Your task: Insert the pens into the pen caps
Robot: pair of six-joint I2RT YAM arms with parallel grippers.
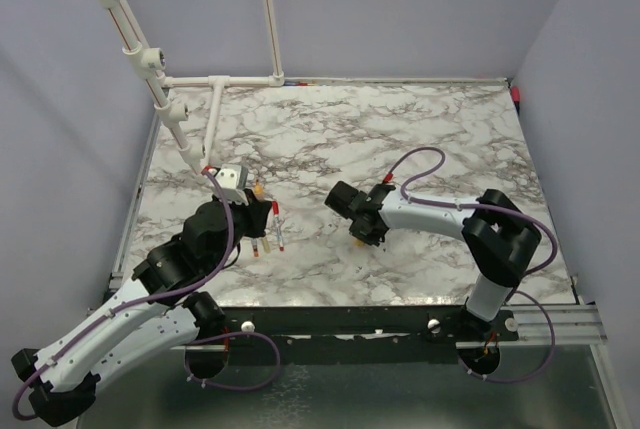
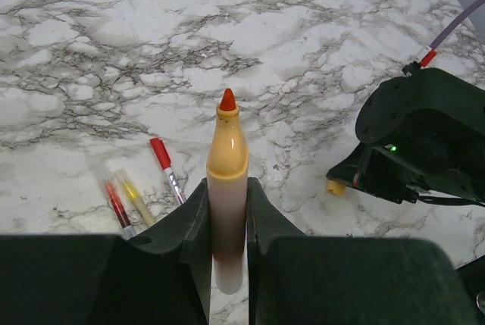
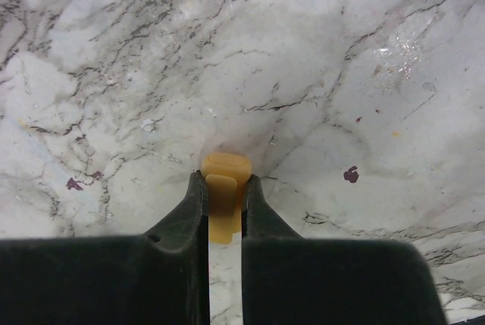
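Pincers first: the left pincer (image 2: 227, 189) is clamping an orange-yellow pen (image 2: 227, 151) by its barrel, red tip pointing away, over the near-left part of the tabletop (image 1: 400, 129). The right pincer (image 3: 224, 189) is pinching a yellow cap (image 3: 226, 167) low near the tabletop's middle. Three loose pens (image 2: 136, 196) are lying just beside the left pincer. Risk: the cap is sitting shallow between the fingers and could be twisting or slipping as the tip presses in. Which way its mouth is facing is hard to tell.
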